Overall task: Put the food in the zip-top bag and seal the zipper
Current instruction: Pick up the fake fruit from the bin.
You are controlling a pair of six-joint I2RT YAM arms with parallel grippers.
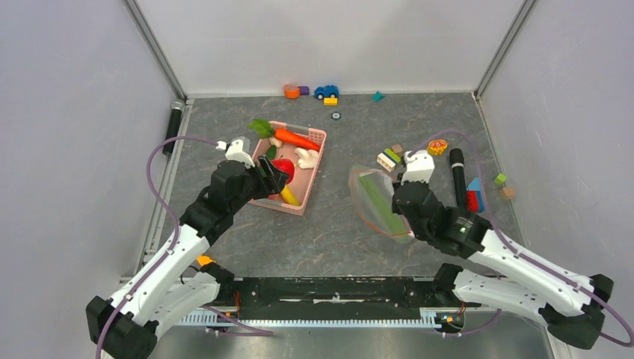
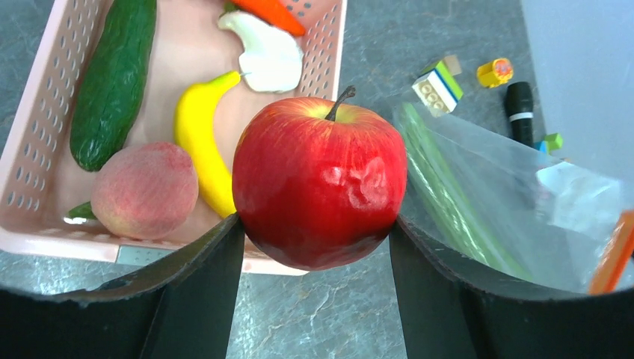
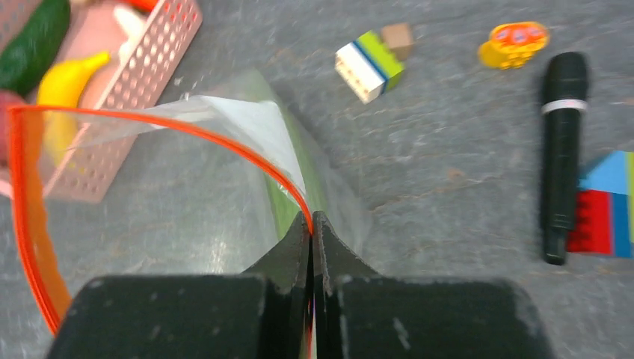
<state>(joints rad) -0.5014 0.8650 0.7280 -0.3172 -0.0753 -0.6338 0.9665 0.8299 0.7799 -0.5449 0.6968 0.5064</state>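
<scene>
The left gripper (image 2: pixel 318 224) grasps a red apple (image 2: pixel 320 183) between its two dark fingers (image 2: pixel 198 288), stem up, holding it above the near edge of the pink lattice basket (image 1: pixel 312 166), which sits left of centre on the grey tabletop (image 1: pixel 329 232). In that basket lie a dark green cucumber (image 2: pixel 112 78), a yellow banana (image 2: pixel 200 142), a pinkish peach (image 2: pixel 146 189), a white mushroom (image 2: pixel 268 54) and, at the far end, an orange carrot (image 1: pixel 297 139) with green leaves.

At about three o'clock from the basket, near the middle of the tabletop, lies the clear zip-top bag (image 1: pixel 377 202). A long pale green vegetable (image 2: pixel 448 198) shows through its plastic. The right gripper (image 3: pixel 311 224) is clenched tight on the bag's rim, pinching the orange-red zipper strip (image 3: pixel 161 123), which bows up into a wide arc, so the mouth gapes toward the basket.

At one o'clock from the bag sit a white, green and blue block (image 3: pixel 370 63) and a small yellow-orange toy (image 3: pixel 514 41). At three o'clock lie a black microphone-shaped toy (image 3: pixel 561 153) and a red and blue block (image 3: pixel 607 202). A blue toy car (image 1: pixel 326 91) and a few more small pieces stand along the far edge, at twelve o'clock.
</scene>
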